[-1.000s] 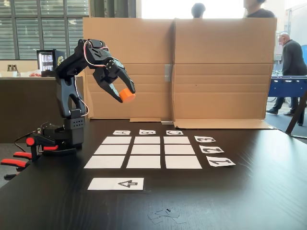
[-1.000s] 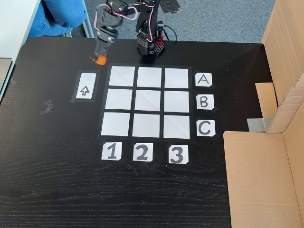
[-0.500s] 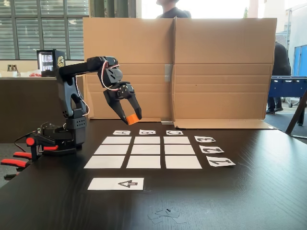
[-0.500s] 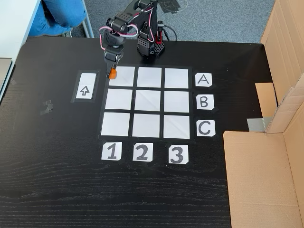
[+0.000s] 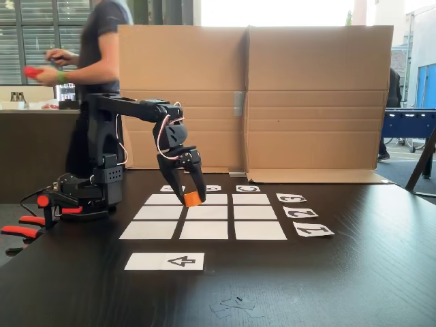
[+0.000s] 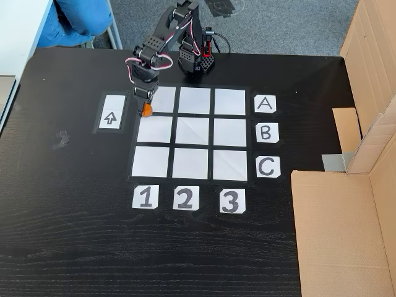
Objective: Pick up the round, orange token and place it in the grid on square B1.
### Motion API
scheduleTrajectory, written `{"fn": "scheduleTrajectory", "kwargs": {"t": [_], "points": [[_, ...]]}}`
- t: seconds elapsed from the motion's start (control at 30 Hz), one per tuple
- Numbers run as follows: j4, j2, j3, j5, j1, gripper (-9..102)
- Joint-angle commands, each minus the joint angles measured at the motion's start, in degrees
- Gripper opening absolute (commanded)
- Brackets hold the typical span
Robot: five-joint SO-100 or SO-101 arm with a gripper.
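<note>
A small orange token point(image 5: 193, 199) point(image 6: 146, 111) hangs above the table, and my gripper point(image 5: 191, 197) point(image 6: 146, 109) is shut on it with the fingers pointing down. The grid point(image 5: 204, 212) point(image 6: 193, 132) of nine white squares lies under the outstretched arm. From above, the token sits over the left edge of the grid, at the gap between the A-row and B-row squares of column 1. Square B1 point(image 6: 154, 130) point(image 5: 204, 230) lies bare just below it in that view. From the side, the token floats a little above the paper.
A white strip with a black arrow point(image 5: 164, 261) point(image 6: 112, 112) lies beside column 1. Cardboard walls point(image 5: 272, 102) point(image 6: 346, 216) bound the table's far side. A person point(image 5: 95, 61) stands behind the arm's base point(image 5: 95, 194). Red clamps point(image 5: 27, 228) grip the table edge.
The arm has stretched out and come down, carrying the token from high beside the arrow strip to just over the grid's column 1 edge. A person has walked in behind the arm.
</note>
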Motion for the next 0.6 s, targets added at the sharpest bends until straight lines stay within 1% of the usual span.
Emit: {"fn": "scheduleTrajectory", "kwargs": {"t": [0.0,0.57], "points": [[-0.7,-2.02,-2.55,0.7,-0.44,0],[-2.29,-12.22,-8.09,2.9,-3.43,0]]}}
